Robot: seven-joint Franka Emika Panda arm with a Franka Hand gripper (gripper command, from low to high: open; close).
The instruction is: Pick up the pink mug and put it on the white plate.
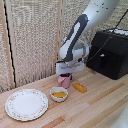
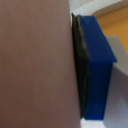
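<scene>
The pink mug (image 1: 64, 81) is at the back of the wooden table, behind the small white bowl. My gripper (image 1: 65, 76) comes down on it from above, with one finger inside it and one outside, pinching its wall. In the wrist view the mug's pink wall (image 2: 35, 65) fills most of the picture and lies flat against the dark pad of a blue finger (image 2: 96, 65), so the gripper is shut on the mug. I cannot tell whether the mug's base touches the table. The white platter (image 1: 26, 104) lies at the front, on the exterior view's left, apart from the mug.
A small white bowl (image 1: 59, 93) with yellow contents stands between the mug and the platter. An orange object (image 1: 79, 87) lies on the table beside the mug. A black box (image 1: 111, 52) with cables stands at the back on the exterior view's right. A woven screen closes off the back.
</scene>
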